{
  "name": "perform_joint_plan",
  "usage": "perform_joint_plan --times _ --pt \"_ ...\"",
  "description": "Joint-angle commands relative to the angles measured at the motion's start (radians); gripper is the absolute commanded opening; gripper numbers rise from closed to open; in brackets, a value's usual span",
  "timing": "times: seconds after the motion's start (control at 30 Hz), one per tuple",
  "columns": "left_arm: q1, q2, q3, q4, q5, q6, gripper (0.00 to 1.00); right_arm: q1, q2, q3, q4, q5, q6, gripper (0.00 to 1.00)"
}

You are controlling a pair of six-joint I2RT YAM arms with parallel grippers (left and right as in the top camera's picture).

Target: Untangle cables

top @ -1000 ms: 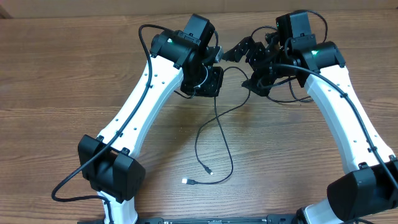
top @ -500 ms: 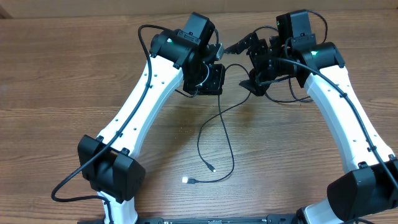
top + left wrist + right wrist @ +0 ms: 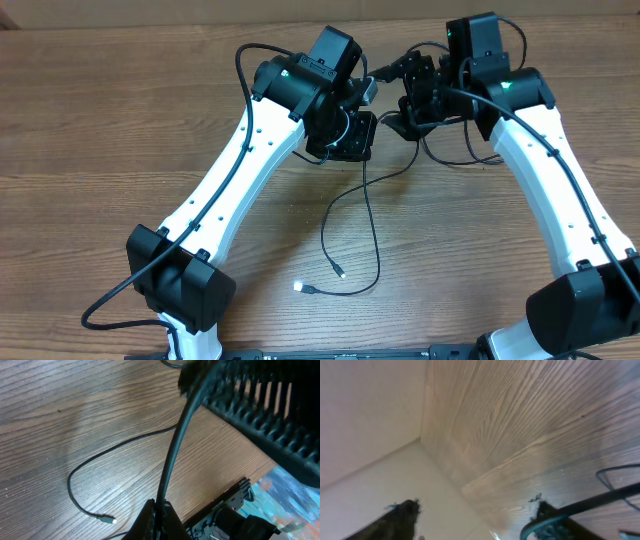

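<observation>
Cables (image 3: 170, 457) pinched in left hand (image 3: 156, 510), dangling

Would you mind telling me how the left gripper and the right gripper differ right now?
The left gripper is shut, while the right gripper is open. The left gripper pinches a cable that hangs down to the table. The right gripper grips nothing, though a cable runs close past it. Both hover close together over the table's far side.
</observation>
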Motion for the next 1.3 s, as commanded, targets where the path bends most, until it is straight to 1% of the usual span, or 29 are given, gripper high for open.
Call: perform_joint_plan --times 0.0,0.13,0.2,0.3,0.4,0.6,0.77,0.8,0.83,0.87,0.9,0.93,1.0,1.13,1.27 --pt "0.004 -0.035 0.013 0.003 0.043 0.004 0.04 -0.022 0.000 0.008 0.006 0.026 0.001 0.62" --pt "0.005 -0.035 0.013 0.017 0.069 0.004 0.04 -0.022 0.000 0.008 0.006 0.026 0.001 0.49" --pt "0.005 -0.035 0.013 0.021 0.078 0.004 0.04 -0.022 0.000 0.008 0.002 0.026 0.001 0.45" --pt "0.005 -0.035 0.013 0.023 0.121 0.006 0.04 -0.021 0.000 0.008 -0.005 0.026 0.001 0.45" --pt "0.005 -0.035 0.013 0.023 0.150 0.028 0.04 -0.021 0.000 0.008 -0.013 0.030 0.001 0.38" --pt "0.005 -0.035 0.013 0.023 0.149 0.035 0.04 -0.021 0.000 0.008 -0.041 0.073 0.000 0.04" --pt "0.005 -0.035 0.013 0.022 0.124 0.034 0.04 -0.021 0.000 0.008 -0.048 0.112 -0.053 0.04" --pt "0.005 -0.035 0.013 0.018 0.100 0.034 0.10 -0.021 0.000 0.008 -0.046 0.113 -0.073 0.04" --pt "0.005 -0.035 0.013 0.014 0.078 0.034 0.26 -0.022 -0.001 0.008 -0.044 0.116 -0.091 0.04" --pt "0.005 -0.035 0.013 0.008 0.050 0.034 0.63 -0.022 -0.002 0.008 -0.041 0.130 -0.116 0.04" --pt "0.005 -0.035 0.013 0.003 0.027 0.034 0.95 -0.022 -0.005 0.009 -0.040 0.150 -0.138 0.04" --pt "0.005 -0.035 0.013 0.000 0.006 0.030 1.00 -0.022 -0.009 0.011 -0.039 0.182 -0.169 0.04" --pt "0.005 -0.035 0.013 -0.005 -0.010 0.030 0.99 -0.022 -0.025 0.017 -0.039 0.238 -0.233 0.04" --pt "0.026 -0.035 0.013 -0.004 -0.019 0.003 1.00 -0.022 -0.063 0.058 -0.047 0.279 -0.423 0.04" --pt "0.071 -0.035 0.013 -0.010 -0.015 -0.020 1.00 -0.022 -0.103 0.132 -0.106 0.365 -0.504 0.04"
